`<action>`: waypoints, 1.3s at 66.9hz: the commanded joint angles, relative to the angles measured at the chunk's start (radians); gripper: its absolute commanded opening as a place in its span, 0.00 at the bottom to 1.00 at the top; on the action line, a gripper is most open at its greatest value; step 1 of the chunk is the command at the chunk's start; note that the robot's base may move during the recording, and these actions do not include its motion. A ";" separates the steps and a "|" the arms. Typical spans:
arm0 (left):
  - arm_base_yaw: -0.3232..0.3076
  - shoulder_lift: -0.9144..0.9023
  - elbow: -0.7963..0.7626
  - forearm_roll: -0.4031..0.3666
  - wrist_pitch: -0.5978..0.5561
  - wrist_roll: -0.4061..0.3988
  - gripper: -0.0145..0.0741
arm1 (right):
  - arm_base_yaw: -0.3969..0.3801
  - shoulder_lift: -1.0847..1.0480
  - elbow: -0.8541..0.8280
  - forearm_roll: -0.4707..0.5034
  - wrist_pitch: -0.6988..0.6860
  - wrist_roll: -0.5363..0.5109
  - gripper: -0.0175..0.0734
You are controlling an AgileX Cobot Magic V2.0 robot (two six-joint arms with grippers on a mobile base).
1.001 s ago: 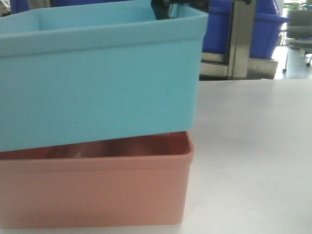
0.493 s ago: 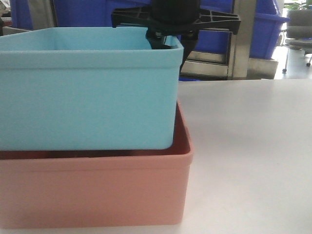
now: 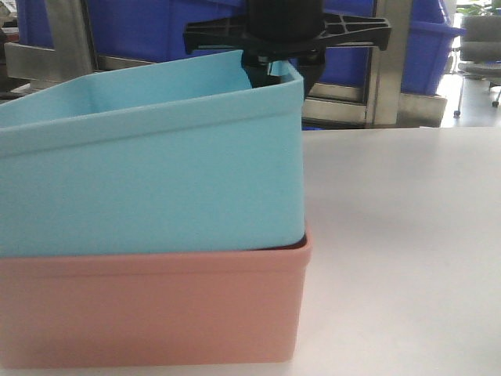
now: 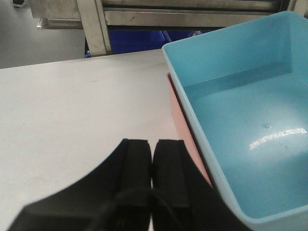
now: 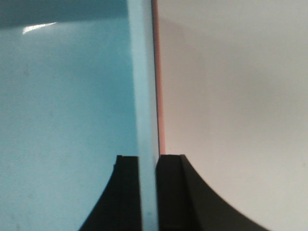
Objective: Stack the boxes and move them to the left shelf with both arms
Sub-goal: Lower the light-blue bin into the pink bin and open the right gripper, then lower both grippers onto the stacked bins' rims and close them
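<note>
The light blue box (image 3: pixel 156 180) sits nested inside the salmon pink box (image 3: pixel 156 313) on the white table, tilted so its right end rides higher. My right gripper (image 3: pixel 275 74) is at the blue box's far right rim. In the right wrist view it (image 5: pixel 148 159) is shut on that rim, one finger inside the blue box (image 5: pixel 62 120) and one outside by the pink edge (image 5: pixel 160 96). My left gripper (image 4: pixel 152 142) is shut on nothing, over bare table just left of the pink box (image 4: pixel 185 125) and the blue box (image 4: pixel 250 125). The left shelf is out of view.
The white table (image 3: pixel 407 235) stretches to the right of the boxes. Behind it stand steel rack posts (image 3: pixel 387 70) holding dark blue crates (image 3: pixel 427 55). In the left wrist view a steel frame (image 4: pixel 96 24) runs along the table's far edge.
The blue box has come down into the pink box. Half a second ago it sat level; now its right end is raised. My right gripper stays on its rim.
</note>
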 commanded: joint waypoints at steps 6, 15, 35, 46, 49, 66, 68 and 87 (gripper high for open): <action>-0.008 0.004 -0.028 0.012 -0.074 0.002 0.15 | 0.002 -0.063 -0.036 -0.037 -0.062 -0.006 0.25; -0.008 0.004 -0.028 0.012 -0.074 0.002 0.15 | 0.002 -0.063 -0.036 -0.037 -0.077 -0.006 0.25; -0.008 0.004 -0.028 0.012 -0.074 0.002 0.15 | 0.002 -0.026 -0.035 -0.038 -0.064 -0.011 0.25; -0.008 0.004 -0.028 0.012 -0.072 0.002 0.15 | 0.002 0.007 -0.035 -0.040 -0.040 -0.014 0.26; -0.008 0.004 -0.028 0.012 -0.072 0.002 0.15 | 0.002 0.010 -0.035 -0.042 -0.039 -0.017 0.26; -0.008 0.004 -0.028 0.012 -0.072 0.002 0.15 | 0.002 0.011 -0.035 -0.057 -0.051 -0.049 0.44; -0.008 0.004 -0.028 0.012 -0.072 0.002 0.15 | 0.002 0.011 -0.035 -0.057 -0.051 -0.049 0.52; -0.008 0.004 -0.028 0.010 -0.068 0.002 0.27 | 0.001 -0.004 -0.038 -0.075 -0.028 -0.088 0.86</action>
